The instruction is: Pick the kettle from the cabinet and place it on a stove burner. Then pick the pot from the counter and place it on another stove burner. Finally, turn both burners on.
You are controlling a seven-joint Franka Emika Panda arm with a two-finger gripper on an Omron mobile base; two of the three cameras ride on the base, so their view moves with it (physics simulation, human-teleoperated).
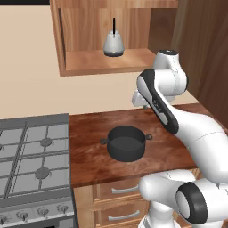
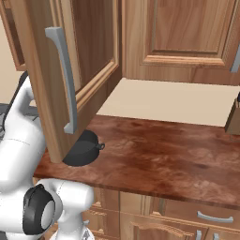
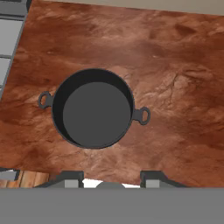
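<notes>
The small pale grey-white pear-shaped kettle (image 1: 113, 44) with its thin black arched handle stands upright on the bare shelf of the open-fronted warm brown wooden cabinet (image 1: 80, 64); the wide, low, dark grey-black lidless pot (image 3: 94, 109) with two small loop handles sits on the reddish-brown glossy wood-grain worktop (image 3: 175, 87), well apart from the grey gas stove's round burners (image 1: 42, 173). The tool (image 3: 111, 183) hangs above the pot, its two fingertips (image 3: 72, 179) spread apart and pinching nothing; none of these surfaces carries readable writing.

Glossy white rounded arm (image 1: 187, 129) segments, dark grey-black joint bands and round end caps; dark stripe along one link; two small grey fingertips (image 3: 73, 180), square-ended
</notes>
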